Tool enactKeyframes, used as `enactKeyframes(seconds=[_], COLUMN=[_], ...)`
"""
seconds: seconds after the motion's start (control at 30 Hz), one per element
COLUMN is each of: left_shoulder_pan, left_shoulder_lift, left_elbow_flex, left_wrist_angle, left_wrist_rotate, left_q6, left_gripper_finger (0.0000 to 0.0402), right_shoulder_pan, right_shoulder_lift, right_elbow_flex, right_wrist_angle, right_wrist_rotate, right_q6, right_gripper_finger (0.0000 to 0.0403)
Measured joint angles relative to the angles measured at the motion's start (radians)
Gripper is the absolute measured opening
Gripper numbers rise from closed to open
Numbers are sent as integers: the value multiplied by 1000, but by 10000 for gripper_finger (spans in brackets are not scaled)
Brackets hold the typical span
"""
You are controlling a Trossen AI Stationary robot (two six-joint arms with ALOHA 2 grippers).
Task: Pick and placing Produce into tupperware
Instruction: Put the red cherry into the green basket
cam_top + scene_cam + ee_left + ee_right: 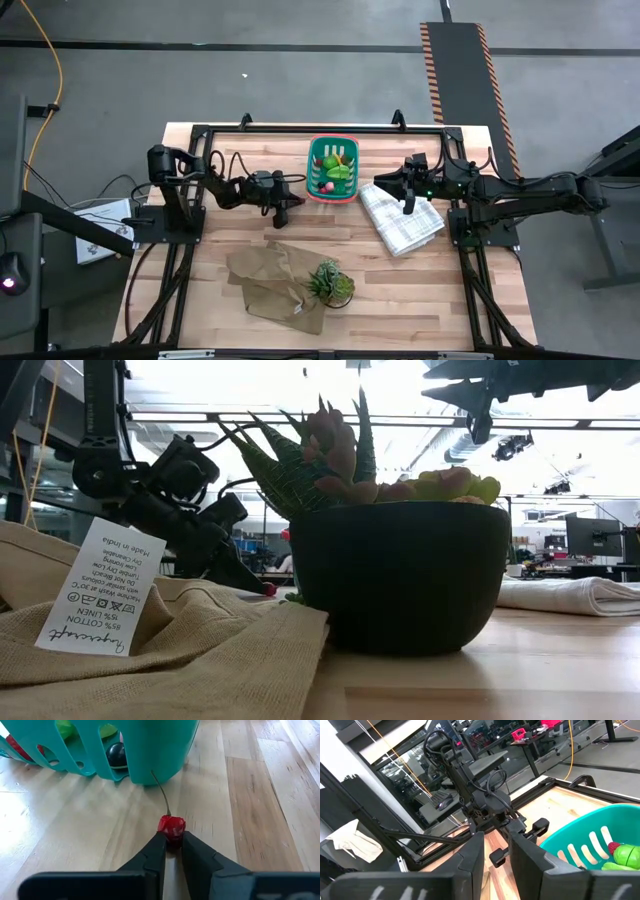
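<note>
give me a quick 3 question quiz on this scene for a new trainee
1. True or false: the left gripper has its fingertips around a small red cherry on the table.
2. Which thing lies under the right gripper? A) white checked cloth B) potted plant C) tan cloth
3. Fill in: the cherry lies just outside the teal ____.

Key: 1 true; 2 A; 3 basket
</note>
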Motion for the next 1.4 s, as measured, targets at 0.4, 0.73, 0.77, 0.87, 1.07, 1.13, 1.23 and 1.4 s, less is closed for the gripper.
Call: enactKeyframes(seconds=[0.4,0.73,0.77,0.87,1.07,1.13,1.23,1.4], left_shoulder_pan=[0,-1,-1,-2,-55,-81,-111,-120], left_shoulder_lift=[0,-1,-1,0,0,0,0,0], left_elbow_flex=[0,1,0,0,-1,2,20,55], left_wrist_angle=[0,-28,-28,-19,-25,-22,-15,-15], left_wrist_rotate=[5,125,138,202,247,247,247,216], left_q6=[0,-4,-7,-10,0,0,0,4], left_gripper_finger=[29,28,28,28,28,28,28,28], right_shoulder_pan=[0,0,0,0,0,0,0,0], right_shoulder_lift=[0,0,0,0,0,0,0,0], right_elbow_flex=[0,0,0,0,0,0,0,0], right_wrist_angle=[-8,-20,-21,-22,-23,-27,-37,-37], right_wrist_rotate=[0,0,0,0,0,6,11,11], right_q6=[-8,-8,-8,-8,-8,-8,-7,1], right_gripper_finger=[79,79,79,79,79,79,79,79])
